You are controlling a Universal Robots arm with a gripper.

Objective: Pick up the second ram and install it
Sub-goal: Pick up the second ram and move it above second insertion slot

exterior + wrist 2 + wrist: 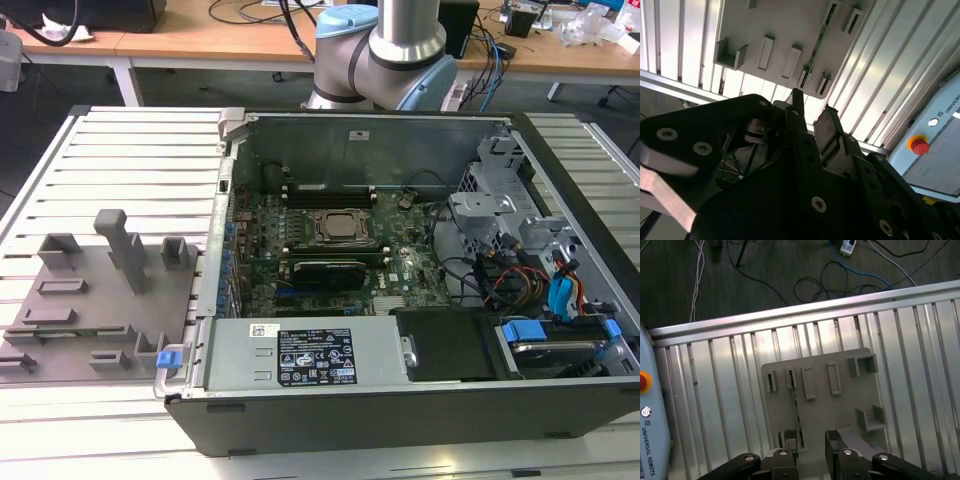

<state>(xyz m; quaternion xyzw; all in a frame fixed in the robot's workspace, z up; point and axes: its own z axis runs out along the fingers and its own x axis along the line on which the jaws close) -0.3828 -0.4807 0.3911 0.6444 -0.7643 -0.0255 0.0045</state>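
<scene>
While the gripper [810, 445] hovered over the grey holder plate [840, 400], the second ram [796, 412] stood on its edge in a narrow slot of that plate. It was a long, thin, flat strip of green circuit board with small dark specks along it. In the second wrist view it looked like a slim green line running between the raised blocks. It was apart from the gripper, touched by nothing but the plate.

The two black fingers [842, 455] were spread well open and held nothing. In the second wrist view one finger [830, 130] showed a flat grey pad, bolted to hard, matt black links.

The plate looked like dull moulded plastic, studded with rectangular sockets, a U-shaped bracket and upright posts. In the exterior view it lay at the left of the frame, on a desk [130, 160] of ribbed, shiny aluminium slats. The open computer case [400, 430] filled the middle and right of that frame, its walls dark sheet metal. Inside it lay a green motherboard [405, 270] with a square metal CPU socket [338, 228].
</scene>
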